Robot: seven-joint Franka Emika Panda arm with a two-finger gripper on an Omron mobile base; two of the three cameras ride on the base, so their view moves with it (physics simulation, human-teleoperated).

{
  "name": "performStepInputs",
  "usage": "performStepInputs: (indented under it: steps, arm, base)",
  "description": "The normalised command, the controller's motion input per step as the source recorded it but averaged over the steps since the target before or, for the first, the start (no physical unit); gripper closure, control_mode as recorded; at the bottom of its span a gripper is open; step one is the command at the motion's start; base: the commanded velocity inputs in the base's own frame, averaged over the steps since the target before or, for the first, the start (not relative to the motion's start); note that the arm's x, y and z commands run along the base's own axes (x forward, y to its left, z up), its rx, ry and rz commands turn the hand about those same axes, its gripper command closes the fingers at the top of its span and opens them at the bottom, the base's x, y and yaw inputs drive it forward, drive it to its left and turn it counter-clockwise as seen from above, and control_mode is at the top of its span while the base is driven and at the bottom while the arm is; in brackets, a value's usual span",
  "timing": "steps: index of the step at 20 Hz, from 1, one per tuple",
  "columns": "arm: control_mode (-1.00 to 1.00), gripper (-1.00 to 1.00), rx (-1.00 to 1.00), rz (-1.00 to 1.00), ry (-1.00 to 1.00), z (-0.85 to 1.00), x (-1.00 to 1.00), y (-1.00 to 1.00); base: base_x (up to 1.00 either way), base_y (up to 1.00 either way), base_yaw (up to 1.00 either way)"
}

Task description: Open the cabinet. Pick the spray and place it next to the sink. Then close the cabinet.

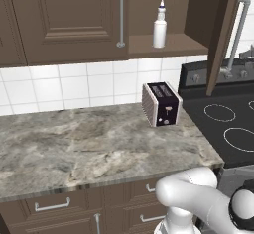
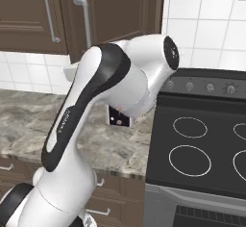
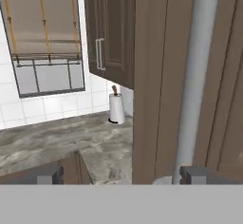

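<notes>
The cabinet's (image 1: pixel 64 15) right door (image 1: pixel 222 34) stands swung open. Inside, the white spray (image 1: pixel 159 27) stands upright on the shelf. In the hand view my gripper (image 3: pixel 123 175) is open right at that door (image 3: pixel 156 76). Its silver bar handle (image 3: pixel 197 76) runs between the fingertips (image 3: pixel 45 174), close to the right one, and nothing is held. The same door (image 2: pixel 115 14) and handle (image 2: pixel 84 21) show above my arm in the right base view. The sink is out of view.
A black-and-silver toaster (image 1: pixel 161 104) sits on the marble counter (image 1: pixel 74 144) below the open shelf. The black stovetop (image 1: pixel 233 124) lies to its right. A paper towel roll (image 3: pixel 116 108) stands on the far counter beside a window (image 3: pixel 45 38).
</notes>
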Motion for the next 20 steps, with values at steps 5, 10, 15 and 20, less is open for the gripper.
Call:
performStepInputs:
  steps: [5,10,15,20]
  arm:
    - [-1.0,-1.0,0.0,-0.22,-0.08,0.0,-0.3,0.95]
    - [-1.0,-1.0,0.0,-0.3,-0.07,0.0,-0.49,0.77]
    - [-1.0,-1.0,0.0,-0.28,-0.1,0.0,-0.86,0.19]
    - [-1.0,-1.0,-0.06,-0.28,-0.01,0.02,-0.48,0.4]
  base:
    - [0.0,0.0,0.0]
    - [0.0,0.0,0.0]
    - [0.0,0.0,0.0]
    - [0.0,0.0,0.0]
